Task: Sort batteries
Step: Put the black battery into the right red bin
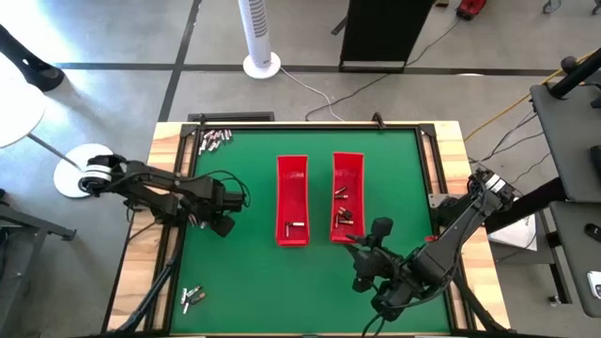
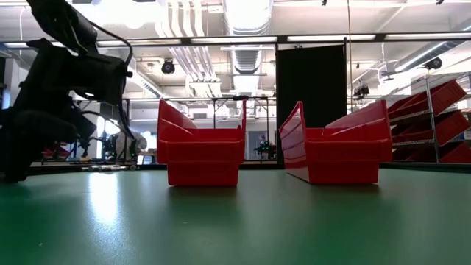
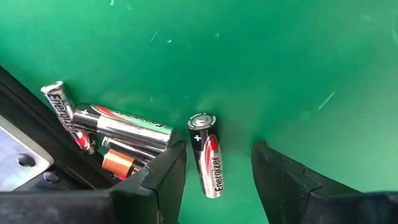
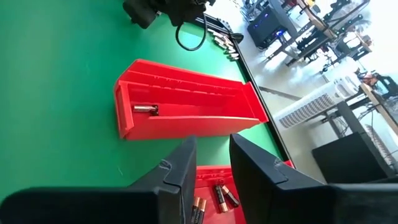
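Between the two open fingers of the left gripper lies a single battery, its long axis running along the gap, so both jaws stand beside its sides and hold nothing yet. Just outside one jaw lies a small heap of batteries against the table border, close enough to be disturbed, I think. The green mat under it is flat and bare on the other side. The right gripper is far from here, above the near end of the right tray, fingers a little apart with nothing between them; the left tray holds two batteries. The left arm is clearly the nearer one
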